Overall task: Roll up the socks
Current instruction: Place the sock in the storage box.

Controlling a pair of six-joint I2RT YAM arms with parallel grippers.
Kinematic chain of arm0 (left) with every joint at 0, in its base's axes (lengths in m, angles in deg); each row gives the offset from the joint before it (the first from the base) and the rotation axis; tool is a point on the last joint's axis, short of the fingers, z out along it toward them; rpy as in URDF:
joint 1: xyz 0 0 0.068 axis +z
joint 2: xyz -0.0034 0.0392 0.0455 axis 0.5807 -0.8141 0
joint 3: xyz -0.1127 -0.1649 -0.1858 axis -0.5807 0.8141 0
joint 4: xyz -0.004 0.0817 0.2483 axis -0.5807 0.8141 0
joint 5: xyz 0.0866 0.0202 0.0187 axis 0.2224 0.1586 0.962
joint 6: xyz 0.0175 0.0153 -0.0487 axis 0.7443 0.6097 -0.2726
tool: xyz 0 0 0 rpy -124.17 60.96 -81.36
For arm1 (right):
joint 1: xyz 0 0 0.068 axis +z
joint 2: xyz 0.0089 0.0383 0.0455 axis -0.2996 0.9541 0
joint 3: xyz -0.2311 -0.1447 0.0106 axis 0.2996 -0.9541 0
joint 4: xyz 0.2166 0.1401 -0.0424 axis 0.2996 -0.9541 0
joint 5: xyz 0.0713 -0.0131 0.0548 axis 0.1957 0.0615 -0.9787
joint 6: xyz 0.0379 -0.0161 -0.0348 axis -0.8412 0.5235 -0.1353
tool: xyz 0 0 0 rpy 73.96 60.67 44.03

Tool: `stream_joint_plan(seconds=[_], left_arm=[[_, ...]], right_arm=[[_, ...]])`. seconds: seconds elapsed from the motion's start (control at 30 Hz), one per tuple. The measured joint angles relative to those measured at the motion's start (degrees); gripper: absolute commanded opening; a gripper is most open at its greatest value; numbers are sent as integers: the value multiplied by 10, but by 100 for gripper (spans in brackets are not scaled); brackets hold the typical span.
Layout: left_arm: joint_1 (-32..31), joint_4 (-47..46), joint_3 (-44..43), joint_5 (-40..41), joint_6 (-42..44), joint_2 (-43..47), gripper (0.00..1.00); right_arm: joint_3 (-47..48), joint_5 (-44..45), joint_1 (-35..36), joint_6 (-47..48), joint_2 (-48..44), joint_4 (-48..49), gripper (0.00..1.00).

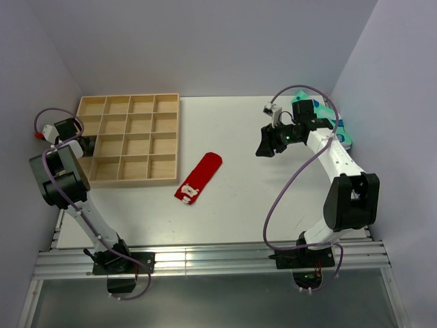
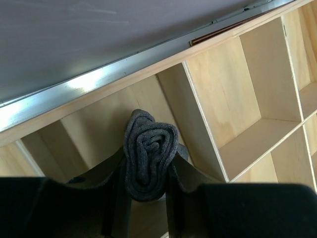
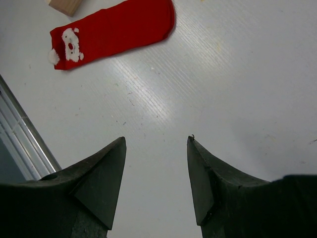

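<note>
I judge the job about half done. My left hand [image 2: 147, 181] is closed narrowly on the dark grey sock [image 2: 150, 156], which is already wound into a tight spiral roll, its coils showing end-on between the fingers. The hand holds that roll over the wooden compartment tray [image 2: 205, 124], at a cell along the tray's outer wall. From the top view this is the tray's left column, where the left hand [image 1: 82, 145] sits at the left rim. I cannot tell whether the roll touches the cell floor or hangs just above it, so I count the grey one as rolled but not yet released. The red sock [image 1: 199, 177] lies flat and unrolled on the white counter [image 1: 246, 198], just beside the tray's near right corner, with its white-marked end pointing toward the arm bases. My right hand [image 3: 156, 144] hangs above bare counter, well apart from the red sock [image 3: 114, 32], its jaws wide and holding nothing. What remains, as I see it, is to let the grey roll go into its cell, then roll the red sock from one end. Some mint-green fabric [image 1: 343, 133] lies at the counter's far right, behind the right arm, and is no part of this.
</note>
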Motion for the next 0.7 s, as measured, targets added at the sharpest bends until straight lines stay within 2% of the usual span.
stream_joint_plan(seconds=[0.1,0.2,0.33,0.43,0.7], left_arm=[[0,13,-8,1,-2,-3,6],[0,17,-10,5,-5,-5,19],[-1,23,-11,9,-5,-5,43],[-2,20,-11,8,-9,-5,53],[-4,28,-10,0,-19,3,56]], right_arm=[[0,0,0,0,0,0,59],[-1,0,0,2,0,0,59],[-3,0,0,5,0,1,59],[-4,0,0,7,0,1,59],[-5,0,0,11,3,1,58]])
